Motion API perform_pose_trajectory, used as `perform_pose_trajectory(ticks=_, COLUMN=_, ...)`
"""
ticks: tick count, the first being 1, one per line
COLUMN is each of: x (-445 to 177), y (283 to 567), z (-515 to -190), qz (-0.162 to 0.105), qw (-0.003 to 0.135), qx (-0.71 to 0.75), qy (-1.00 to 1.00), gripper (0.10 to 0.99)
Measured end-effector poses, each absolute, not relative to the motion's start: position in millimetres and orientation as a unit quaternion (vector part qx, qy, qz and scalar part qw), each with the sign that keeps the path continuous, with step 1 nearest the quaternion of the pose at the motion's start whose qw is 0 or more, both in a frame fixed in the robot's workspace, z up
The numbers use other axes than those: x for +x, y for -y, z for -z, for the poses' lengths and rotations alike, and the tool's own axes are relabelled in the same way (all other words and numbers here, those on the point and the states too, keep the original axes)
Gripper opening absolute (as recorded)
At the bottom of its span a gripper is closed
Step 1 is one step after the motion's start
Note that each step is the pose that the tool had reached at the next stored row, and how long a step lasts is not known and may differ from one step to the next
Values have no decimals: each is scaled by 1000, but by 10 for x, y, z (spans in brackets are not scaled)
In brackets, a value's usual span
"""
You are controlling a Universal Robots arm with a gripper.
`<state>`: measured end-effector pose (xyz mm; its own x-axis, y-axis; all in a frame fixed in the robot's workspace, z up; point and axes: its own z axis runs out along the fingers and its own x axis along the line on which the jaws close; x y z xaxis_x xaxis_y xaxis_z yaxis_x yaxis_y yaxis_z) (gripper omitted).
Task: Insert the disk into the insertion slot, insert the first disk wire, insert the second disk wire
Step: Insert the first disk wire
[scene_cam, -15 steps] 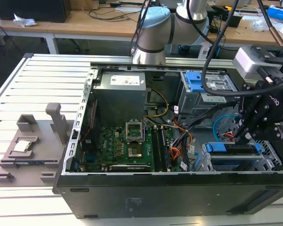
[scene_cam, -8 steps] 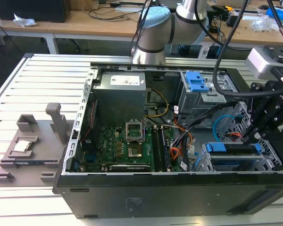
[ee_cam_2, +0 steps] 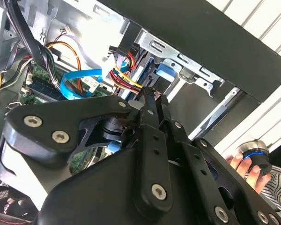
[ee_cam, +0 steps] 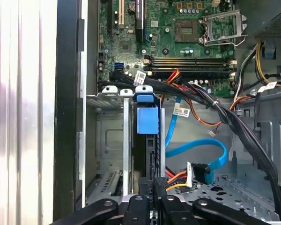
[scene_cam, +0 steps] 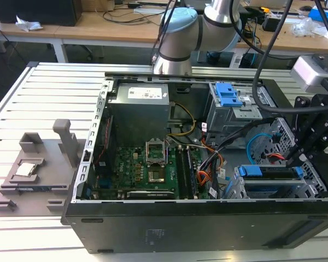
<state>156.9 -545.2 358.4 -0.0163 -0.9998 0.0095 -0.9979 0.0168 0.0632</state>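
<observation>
A slatted aluminium table (scene_cam: 22,109) carries an open black computer case (scene_cam: 180,229) lying on its side, with a grey plastic fixture (scene_cam: 38,169) beside the case towards the table's edge at the exterior view's left. The robot arm (scene_cam: 177,38) reaches over the case's end at the exterior view's right. Inside the case, a grey power supply (scene_cam: 139,106) sits against the far wall, and the green motherboard (scene_cam: 136,169) lies in front of it. A grey metal cage with a blue latch (scene_cam: 229,106) stands near the far corner at the exterior view's right.

In the near corner on that side, the disk (ee_cam: 146,121) sits inside the insertion slot (ee_cam: 107,140), with its blue handle tab facing the motherboard. The gripper (ee_cam: 155,183) hangs at the disk's other end, fingers drawn together. A bundle of red, yellow and black power wires (ee_cam: 175,177) ends there, and the fingers pinch its plug. A blue data cable (ee_cam: 196,147) loops loose just beside the disk
</observation>
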Motion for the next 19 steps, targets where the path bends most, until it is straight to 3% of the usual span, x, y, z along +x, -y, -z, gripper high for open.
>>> perform_pose_trajectory(ticks=19, x=1467, y=5410, z=-3443, qz=22, qw=22, qx=701, qy=712, gripper=165)
